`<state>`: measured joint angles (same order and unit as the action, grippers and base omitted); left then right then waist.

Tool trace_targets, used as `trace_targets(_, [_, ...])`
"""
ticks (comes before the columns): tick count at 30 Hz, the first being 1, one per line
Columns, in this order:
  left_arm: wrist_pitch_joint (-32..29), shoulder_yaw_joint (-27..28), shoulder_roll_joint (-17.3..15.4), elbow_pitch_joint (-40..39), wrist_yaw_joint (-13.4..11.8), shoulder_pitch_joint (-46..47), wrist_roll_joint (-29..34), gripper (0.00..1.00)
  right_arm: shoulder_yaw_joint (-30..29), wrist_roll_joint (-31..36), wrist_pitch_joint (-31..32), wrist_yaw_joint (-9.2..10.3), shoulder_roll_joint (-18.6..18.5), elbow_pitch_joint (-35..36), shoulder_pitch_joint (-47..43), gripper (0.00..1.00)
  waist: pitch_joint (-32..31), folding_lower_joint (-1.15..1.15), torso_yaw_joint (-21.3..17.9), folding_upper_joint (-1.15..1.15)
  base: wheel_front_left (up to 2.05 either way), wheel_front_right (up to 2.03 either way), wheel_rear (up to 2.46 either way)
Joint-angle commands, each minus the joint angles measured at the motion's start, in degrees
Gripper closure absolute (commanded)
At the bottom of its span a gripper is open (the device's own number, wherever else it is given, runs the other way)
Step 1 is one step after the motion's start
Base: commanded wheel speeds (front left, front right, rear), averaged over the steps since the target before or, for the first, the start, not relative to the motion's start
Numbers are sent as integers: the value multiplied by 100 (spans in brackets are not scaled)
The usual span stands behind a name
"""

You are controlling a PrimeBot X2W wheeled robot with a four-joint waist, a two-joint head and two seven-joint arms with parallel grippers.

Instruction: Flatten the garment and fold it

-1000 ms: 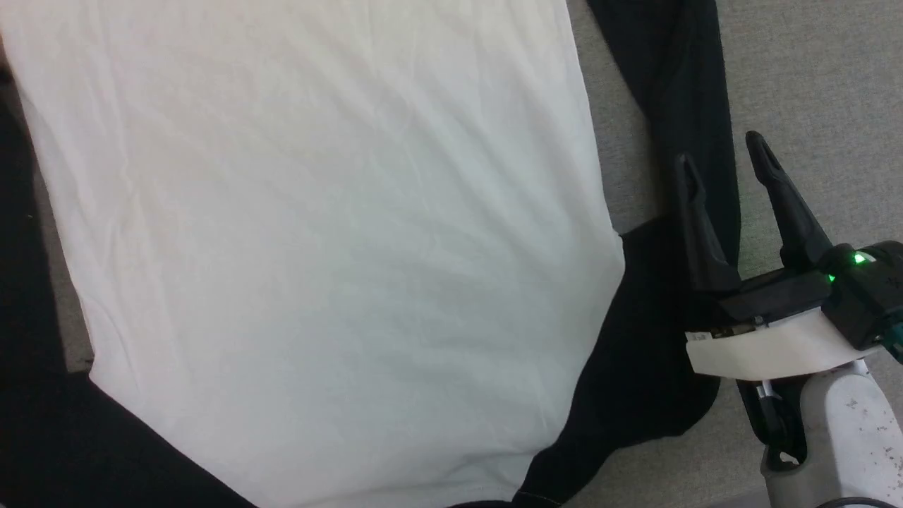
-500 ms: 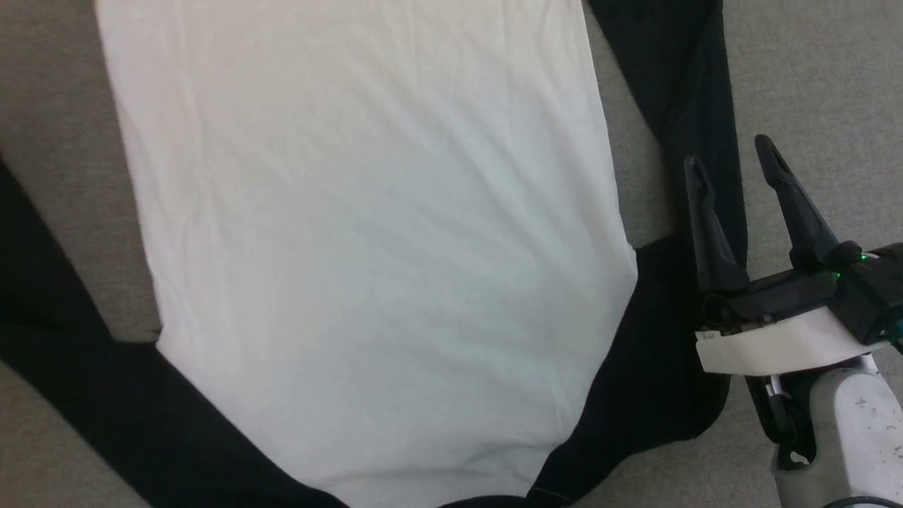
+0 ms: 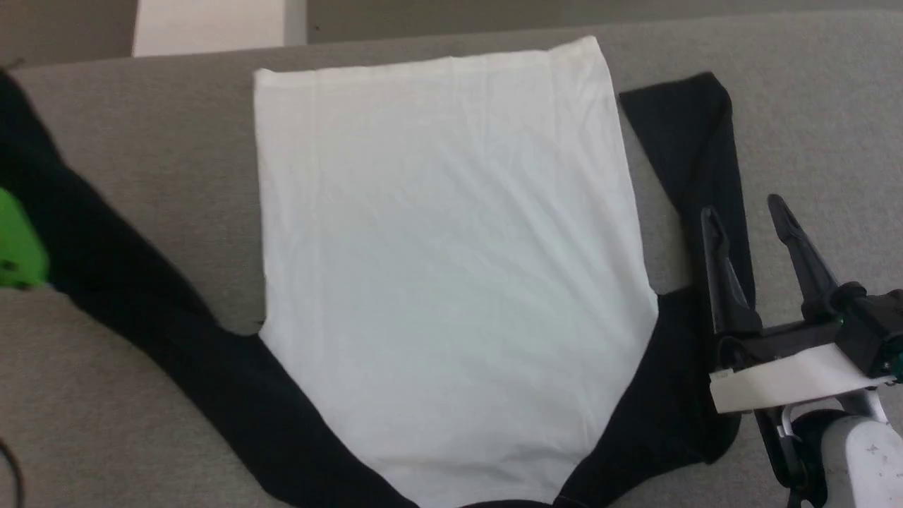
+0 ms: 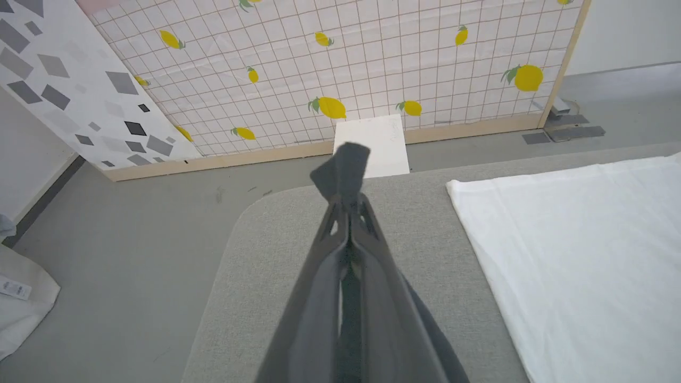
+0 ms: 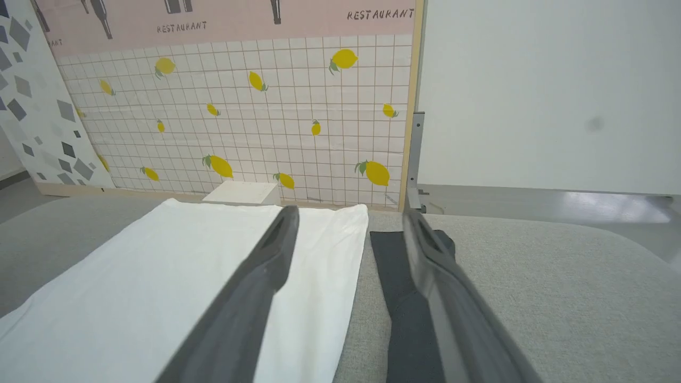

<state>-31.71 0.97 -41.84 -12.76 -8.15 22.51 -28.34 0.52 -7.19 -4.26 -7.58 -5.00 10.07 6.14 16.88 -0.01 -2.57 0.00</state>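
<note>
- Spread flat on grey surface (image 3: 141,155): shirt (image 3: 451,268), long axis near-to-far, hem far.
- Left claw (image 4: 347,198) clamped on black sleeve (image 4: 343,159).
- Right claw (image 3: 742,208) spread wide.

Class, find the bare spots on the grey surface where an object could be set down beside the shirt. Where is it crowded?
Free: grey surface between the white body and left sleeve; also right of the right sleeve. Crowded: the strip by the right gripper.
</note>
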Motion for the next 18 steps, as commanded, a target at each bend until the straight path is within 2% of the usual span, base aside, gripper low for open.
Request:
trace_targets(1, [-22,-186,160,-247,34,-132,-18,100,-27,23,45,9,25,73,-91,0,-497,1,462,0,0,0,0])
trace_targets(6, [-141,-1196,732,-1060,68,-131,193,100,-40,55,178,9,62,204,-234,0,-642,1,563,0,0,0,0])
trace_targets(10, [-210,-2217,1298,-1238,263,50,394,100,35,55,255,9,80,270,-254,0,-679,1,533,0,0,0,0])
trace_targets(14, [-118,-3235,2081,-895,462,195,513,100,49,42,283,9,71,276,-298,0,-705,1,476,0,0,0,0])
trace_targets(18, [105,-3968,2743,12,639,207,552,100,61,7,300,9,73,244,-334,0,-705,1,377,0,0,0,0])
